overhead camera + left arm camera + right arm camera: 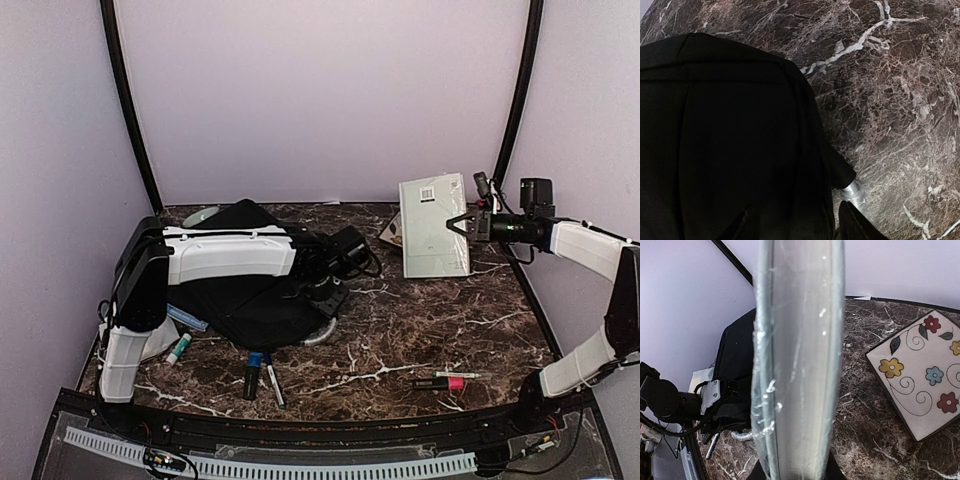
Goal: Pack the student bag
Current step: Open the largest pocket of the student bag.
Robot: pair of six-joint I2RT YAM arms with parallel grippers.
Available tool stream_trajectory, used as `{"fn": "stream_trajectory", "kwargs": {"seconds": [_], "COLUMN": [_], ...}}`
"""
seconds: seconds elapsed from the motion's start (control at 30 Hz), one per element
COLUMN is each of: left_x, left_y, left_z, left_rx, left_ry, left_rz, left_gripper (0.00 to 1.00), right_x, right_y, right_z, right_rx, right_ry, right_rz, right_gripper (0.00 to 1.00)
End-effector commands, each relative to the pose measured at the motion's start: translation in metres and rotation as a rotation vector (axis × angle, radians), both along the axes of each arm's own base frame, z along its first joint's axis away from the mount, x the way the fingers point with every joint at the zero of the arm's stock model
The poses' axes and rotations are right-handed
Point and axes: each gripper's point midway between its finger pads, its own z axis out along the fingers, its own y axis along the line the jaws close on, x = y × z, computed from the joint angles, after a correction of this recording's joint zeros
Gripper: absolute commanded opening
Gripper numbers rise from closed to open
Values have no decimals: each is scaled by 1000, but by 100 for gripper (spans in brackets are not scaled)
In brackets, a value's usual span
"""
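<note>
Large black fabric student bag (258, 303), lying flat, left side of marble table (420, 330)

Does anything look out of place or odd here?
A square white plate with painted flowers lies on the brown marble table, odd among school things. A carry handle wrapped in shiny clear plastic sticks out from the black fabric backpack.
</note>
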Motion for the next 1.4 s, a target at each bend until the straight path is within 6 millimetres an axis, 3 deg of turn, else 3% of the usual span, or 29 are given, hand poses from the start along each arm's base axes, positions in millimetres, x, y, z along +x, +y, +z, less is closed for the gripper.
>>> {"fn": "stream_trajectory", "kwargs": {"seconds": [0.0,0.13,0.33,0.5,0.63,0.7,0.77,0.9,1.0,1.2,1.37], "left_x": [0,-3,2,11,26,34,40,37,33,18,11], "left_y": [10,10,16,21,14,4,-11,-50,-68,-100,-111], "left_z": [2,-14,-20,-16,14,36,62,115,142,164,177], "left_rx": [60,87,132,174,158,124,66,-46,-112,-143,-171], "left_ry": [-10,21,-3,-50,-128,-174,-238,-389,-460,-568,-611], "left_rz": [7,6,19,53,57,38,-6,-175,-243,-387,-434], "left_gripper": [56,57,53,37,16,5,0,0,0,0,0], "right_x": [0,0,0,0,1,0,-1,-5,-13,-31,-49], "right_y": [4,4,4,4,3,3,2,-3,-5,-4,-5], "right_z": [25,26,24,24,30,39,50,69,74,55,45], "right_rx": [22,24,25,26,27,17,-8,-86,-97,-89,-131], "right_ry": [-127,-127,-123,-122,-113,-109,-108,-117,-114,-54,-23], "right_rz": [48,50,50,52,42,49,48,41,41,63,77], "right_gripper": [0,0,0,0,0,0,0,0,0,0,0]}}
